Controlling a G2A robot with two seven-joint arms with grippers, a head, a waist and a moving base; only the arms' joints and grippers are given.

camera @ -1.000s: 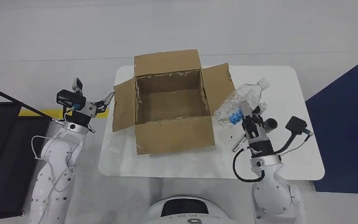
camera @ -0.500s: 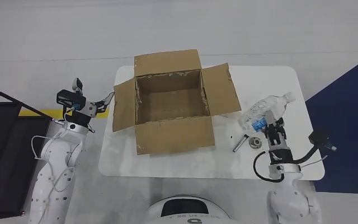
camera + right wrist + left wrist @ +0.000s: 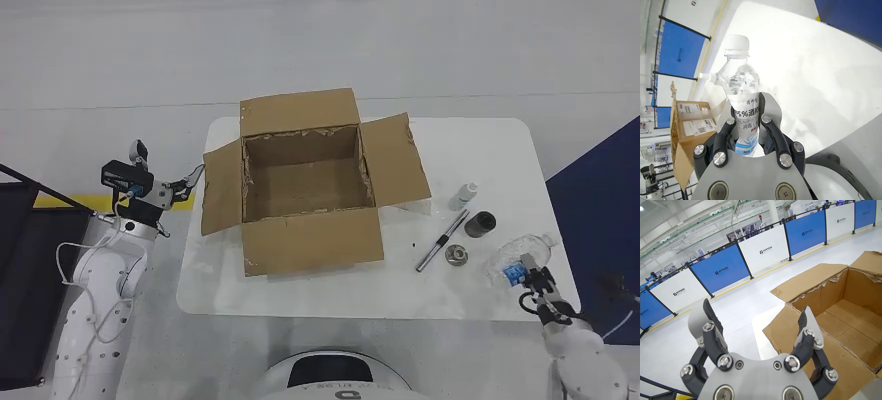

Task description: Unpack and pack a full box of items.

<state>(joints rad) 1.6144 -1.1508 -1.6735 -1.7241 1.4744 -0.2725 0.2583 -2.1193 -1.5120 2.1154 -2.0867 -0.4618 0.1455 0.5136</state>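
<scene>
Clear bottle (image 3: 742, 81) in right hand (image 3: 747, 108)

**Print on bottle, box and panels**

Wrapped round the clear plastic bottle (image 3: 742, 85): a label (image 3: 746, 115) with a percentage figure, a line of Latin capitals and rows of Chinese characters. Stuck on an outer wall of the cardboard box (image 3: 680, 151): two white shipping labels (image 3: 696, 126) with barcodes, too small to read. Printed on the blue and white partition panels (image 3: 721, 270): one logo, repeated.

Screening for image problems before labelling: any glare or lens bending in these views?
Right wrist view: table glares bright white behind the bottle in the right hand; left wrist view: fence panels bow from wide-angle bending; top view: even light, soft shadow inside the box.
</scene>
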